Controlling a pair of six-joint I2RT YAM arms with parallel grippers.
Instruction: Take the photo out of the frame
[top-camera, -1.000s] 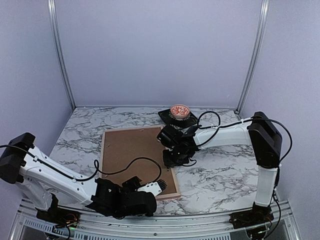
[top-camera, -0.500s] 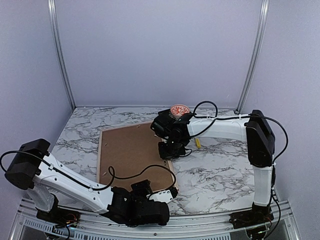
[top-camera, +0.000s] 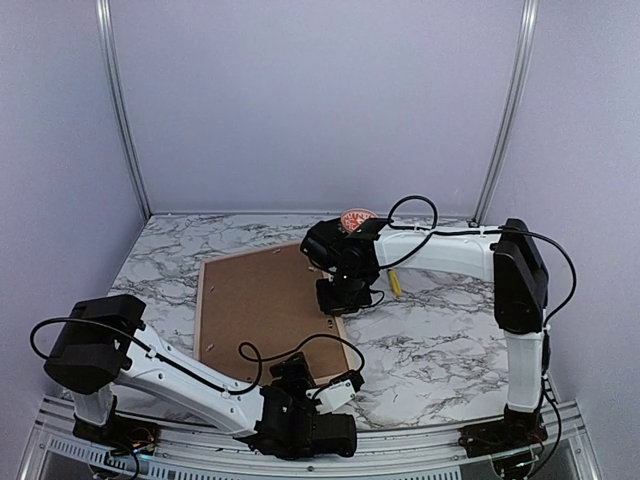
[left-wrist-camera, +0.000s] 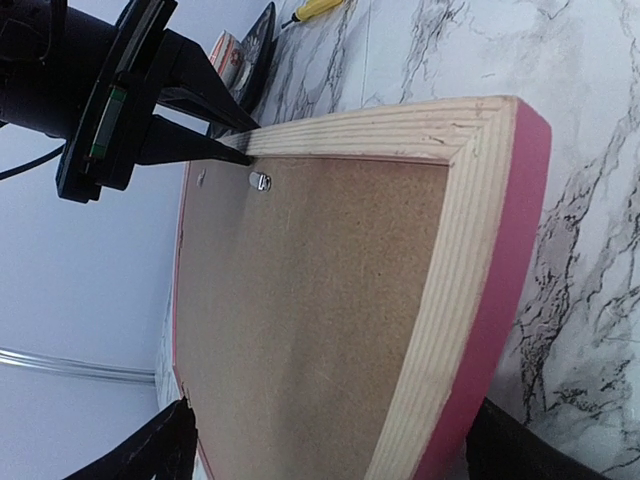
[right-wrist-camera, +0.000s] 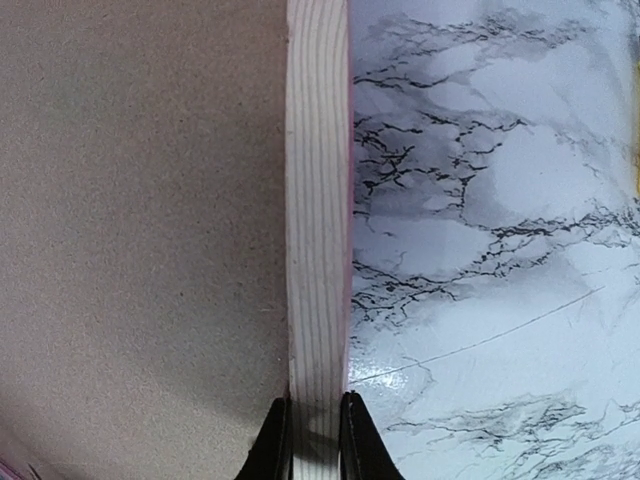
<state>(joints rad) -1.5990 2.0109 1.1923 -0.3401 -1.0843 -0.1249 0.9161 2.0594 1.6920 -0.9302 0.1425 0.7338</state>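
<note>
the frame (top-camera: 201, 310) is face down with its right side lifted off the marble table (top-camera: 450, 335) and its brown backing board (top-camera: 265, 300) uppermost, so the photo is not showing and is probably sitting beneath that board. the right gripper (right-wrist-camera: 315, 425) is pinching the frame's pale wooden right rail, one finger on each side, seemingly to hold the frame's right side up. the left gripper (top-camera: 333, 390) is hovering at the near right corner with its fingers (left-wrist-camera: 150, 452) spread wide and grasping nothing, the pink-edged corner lying between them. a small metal tab (left-wrist-camera: 260, 181) is sitting on the board near the rail, likely needing turning first.
</note>
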